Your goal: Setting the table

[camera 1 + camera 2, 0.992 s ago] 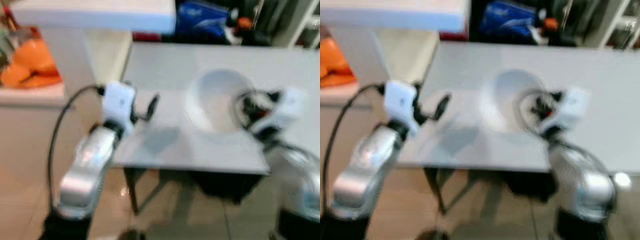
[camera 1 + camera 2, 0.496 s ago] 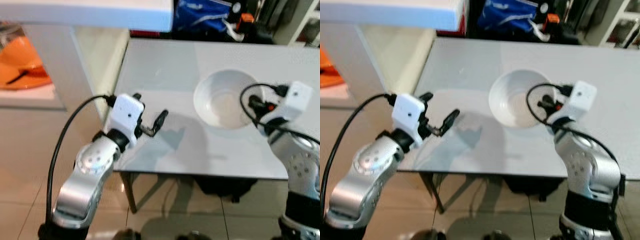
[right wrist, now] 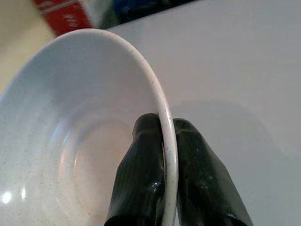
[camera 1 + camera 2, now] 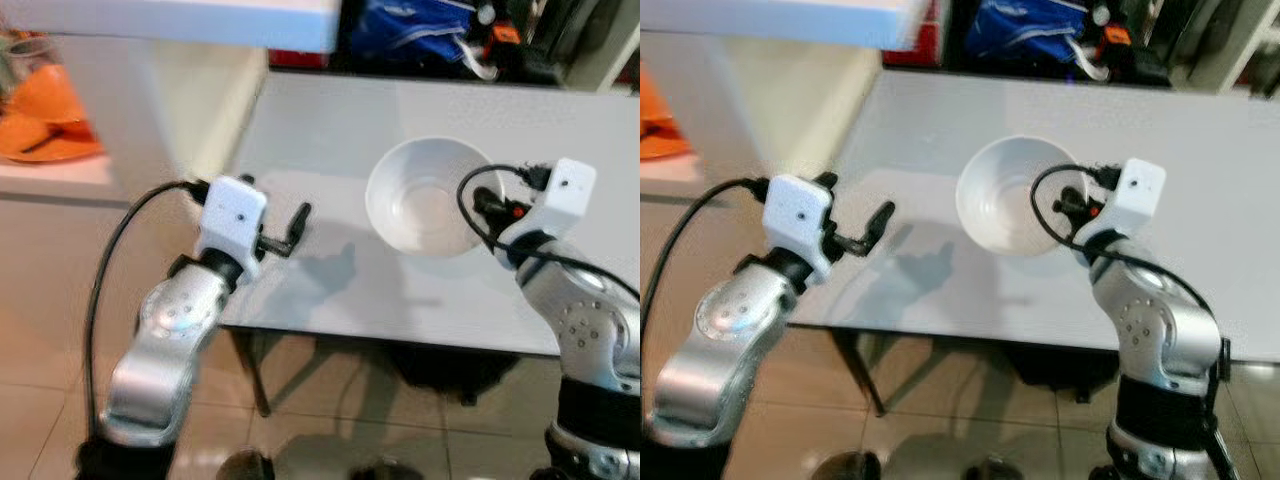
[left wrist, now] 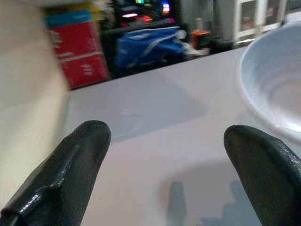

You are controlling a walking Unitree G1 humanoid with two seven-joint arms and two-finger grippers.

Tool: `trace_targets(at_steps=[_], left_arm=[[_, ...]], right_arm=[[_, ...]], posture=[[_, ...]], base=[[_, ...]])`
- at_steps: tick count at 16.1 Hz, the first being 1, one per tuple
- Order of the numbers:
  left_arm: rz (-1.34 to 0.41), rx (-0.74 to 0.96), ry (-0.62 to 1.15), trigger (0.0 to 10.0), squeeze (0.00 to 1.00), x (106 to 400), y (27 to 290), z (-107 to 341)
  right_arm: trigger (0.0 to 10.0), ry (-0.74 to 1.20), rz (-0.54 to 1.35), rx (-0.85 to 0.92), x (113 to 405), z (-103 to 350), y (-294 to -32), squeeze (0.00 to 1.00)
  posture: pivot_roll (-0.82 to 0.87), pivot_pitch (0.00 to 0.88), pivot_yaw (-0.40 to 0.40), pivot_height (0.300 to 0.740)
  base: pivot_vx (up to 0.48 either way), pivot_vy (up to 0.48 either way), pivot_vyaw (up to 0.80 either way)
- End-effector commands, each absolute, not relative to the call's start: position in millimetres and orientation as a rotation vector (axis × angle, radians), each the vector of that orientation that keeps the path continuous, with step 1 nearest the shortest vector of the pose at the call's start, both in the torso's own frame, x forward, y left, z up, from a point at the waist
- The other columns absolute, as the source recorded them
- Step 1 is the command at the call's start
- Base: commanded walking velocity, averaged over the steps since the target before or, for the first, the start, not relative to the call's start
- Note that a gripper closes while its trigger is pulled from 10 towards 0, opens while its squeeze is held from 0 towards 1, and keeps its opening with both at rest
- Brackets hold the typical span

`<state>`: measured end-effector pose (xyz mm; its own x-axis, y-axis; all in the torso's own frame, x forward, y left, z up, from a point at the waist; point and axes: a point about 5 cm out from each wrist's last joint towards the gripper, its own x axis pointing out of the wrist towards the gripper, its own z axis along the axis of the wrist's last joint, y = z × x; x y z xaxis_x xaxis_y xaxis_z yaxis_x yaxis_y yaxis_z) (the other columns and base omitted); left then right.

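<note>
Grey and flat, the surface [image 4: 330,130] is lying below one raised white bowl [image 4: 422,196], with a blue bag [image 4: 410,30] lying in the dark area behind it and something orange [image 4: 45,105] sitting on a pale counter at the robot's left. The right hand [image 3: 168,143] is clenching the near rim of the bowl, one finger inside and one outside. Against the pictures from a moment ago the whole scene is sitting a little differently, so I think the head camera is moving; the grip on the rim is looking the same as half a second ago. The left hand [image 4: 290,230] is hanging released over the near left edge of the surface, holding nothing, fingers well apart. To me this means the bowl is being placed into position, and the release is still waiting.
</note>
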<state>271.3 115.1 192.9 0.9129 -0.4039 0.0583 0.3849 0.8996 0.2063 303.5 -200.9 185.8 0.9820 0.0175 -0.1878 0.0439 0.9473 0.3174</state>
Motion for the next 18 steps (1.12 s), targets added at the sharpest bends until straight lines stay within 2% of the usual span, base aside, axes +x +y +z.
trace_targets(at_steps=[1, 8, 9, 11, 15, 18], left_arm=[[-0.388, 0.206, -0.08, 10.0, 0.0, 273, 119, 192], [-0.559, 0.224, -0.064, 10.0, 0.0, 266, 110, 189], [-0.65, 0.223, -0.052, 10.0, 0.0, 261, 106, 188], [-0.743, 0.216, -0.039, 10.0, 0.0, 256, 100, 189], [-0.784, 0.241, -0.01, 10.0, 0.0, 252, 98, 184], [-0.795, 0.239, -0.003, 10.0, 0.0, 252, 96, 184]], right_arm=[[10.0, 0.144, -0.02, 0.34, 306, 194, -202, 0.0], [10.0, 0.17, -0.058, 0.451, 352, 196, -208, 0.0], [10.0, 0.178, -0.064, 0.535, 367, 195, -205, 0.0], [10.0, 0.227, -0.1, 0.594, 381, 190, -207, 0.0], [10.0, 0.329, -0.132, 0.671, 394, 179, -202, 0.0], [10.0, 0.316, -0.165, 0.692, 400, 177, -203, 0.0]], posture=[[0.06, 0.106, -0.026, 0.74], [0.07, 0.11, -0.017, 0.74], [0.08, 0.11, -0.017, 0.74], [0.09, 0.11, -0.015, 0.74], [0.09, 0.112, -0.016, 0.74], [0.09, 0.115, -0.006, 0.74]], base=[[0.0, 0.0, 0.0], [0.0, 0.0, 0.0], [0.0, 0.0, 0.0], [0.0, 0.0, 0.0], [0.0, 0.0, 0.0], [0.0, 0.0, 0.0]])
